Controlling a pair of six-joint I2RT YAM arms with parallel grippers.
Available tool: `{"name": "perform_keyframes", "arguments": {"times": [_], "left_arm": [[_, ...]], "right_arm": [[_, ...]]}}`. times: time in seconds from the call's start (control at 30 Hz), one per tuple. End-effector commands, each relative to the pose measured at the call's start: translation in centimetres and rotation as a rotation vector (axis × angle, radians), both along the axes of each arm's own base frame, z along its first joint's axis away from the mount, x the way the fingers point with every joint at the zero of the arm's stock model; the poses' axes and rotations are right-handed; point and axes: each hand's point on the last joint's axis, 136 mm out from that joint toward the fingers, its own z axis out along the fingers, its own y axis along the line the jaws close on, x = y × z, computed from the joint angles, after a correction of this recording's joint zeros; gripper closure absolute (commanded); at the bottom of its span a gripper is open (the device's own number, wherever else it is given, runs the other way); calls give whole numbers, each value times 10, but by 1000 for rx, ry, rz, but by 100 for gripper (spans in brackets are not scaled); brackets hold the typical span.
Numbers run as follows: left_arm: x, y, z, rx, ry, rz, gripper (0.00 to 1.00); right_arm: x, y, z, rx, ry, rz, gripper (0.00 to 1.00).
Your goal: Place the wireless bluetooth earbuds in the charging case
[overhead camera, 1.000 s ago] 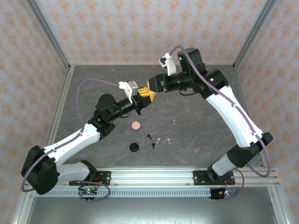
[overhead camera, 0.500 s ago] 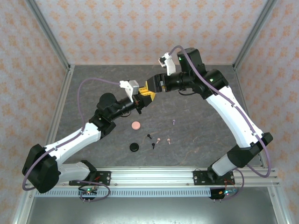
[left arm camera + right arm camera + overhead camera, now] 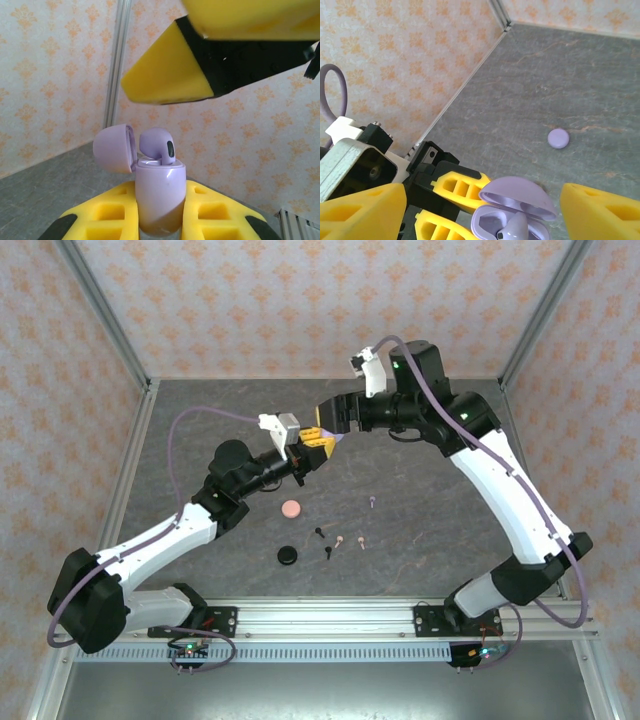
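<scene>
The left gripper (image 3: 310, 447) is shown clenched on a lilac charging case (image 3: 160, 192), which is held upright between its yellow fingers (image 3: 215, 210). The lid (image 3: 116, 149) of the case is swung open to one side. A lilac earbud (image 3: 156, 144) is seated in the case, with its round head protruding above the rim. The right gripper (image 3: 328, 430) is held just above the case with its jaws spread wide and nothing grasped. In the right wrist view, its fingers (image 3: 360, 210) are seen on either side of the case without touching it. Well below the two grippers, toward the arm bases, five loose earbuds are scattered on the table (image 3: 430, 530): one lilac (image 3: 372, 502), two black (image 3: 320, 534) and two pink (image 3: 340, 541). Beside them, a pink round case (image 3: 291, 509) and a black round case (image 3: 288, 555) are seen.
</scene>
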Motion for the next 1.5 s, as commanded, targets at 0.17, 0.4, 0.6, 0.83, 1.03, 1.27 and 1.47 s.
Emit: {"name": "perform_keyframes", "arguments": {"times": [0.17, 0.4, 0.6, 0.83, 1.03, 1.27, 1.47], "left_arm": [[-6, 1, 14, -21, -44, -8, 100], [-7, 4, 31, -76, -127, 7, 100], [-4, -9, 63, -102, -218, -43, 100], [0, -19, 74, -115, -244, -78, 100], [0, -25, 76, -115, -244, -95, 100], [1, -26, 75, -105, -237, -96, 100], [2, -28, 74, -100, -231, -97, 100]], "right_arm": [[-17, -6, -4, -11, 26, 31, 32], [-23, -17, -2, -40, 18, 3, 34], [-26, -39, 37, -9, -57, -65, 31], [-38, -39, 40, 12, -21, -39, 34], [-30, -39, 36, -9, -23, -60, 34], [-24, -30, 31, -8, -6, -36, 34], [-24, -23, 29, 6, 8, -6, 36]]}}
